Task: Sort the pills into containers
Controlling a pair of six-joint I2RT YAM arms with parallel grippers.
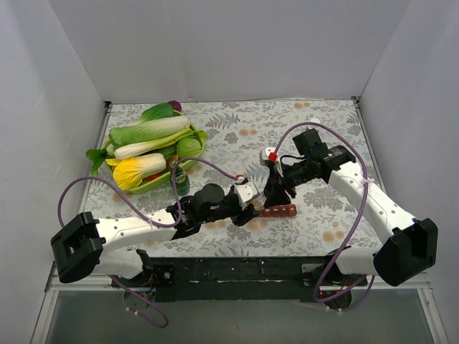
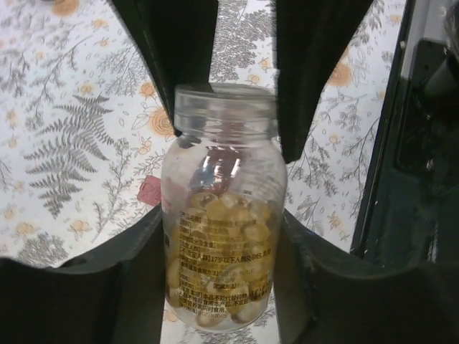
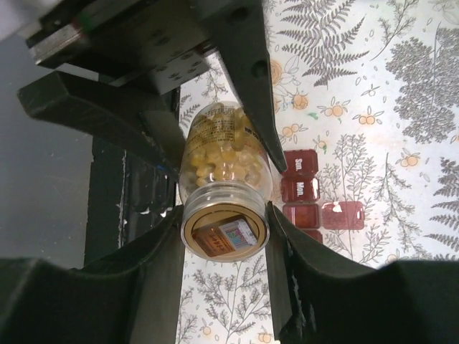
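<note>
A clear pill bottle full of yellow softgels is held between both grippers above the table. My left gripper is shut on the bottle's body. My right gripper is shut on the bottle's clear, gold-lined cap; its dark fingers flank the cap in the left wrist view. The containers, a dark-red strip marked "Sun." and "Mon.", lie on the table just beside the bottle, with one lid flipped open. The strip also shows in the top view, under the two grippers.
A green tray of toy leafy vegetables stands at the back left, with a small dark-green thing by its near corner. White walls close the table on three sides. The black base rail runs along the near edge.
</note>
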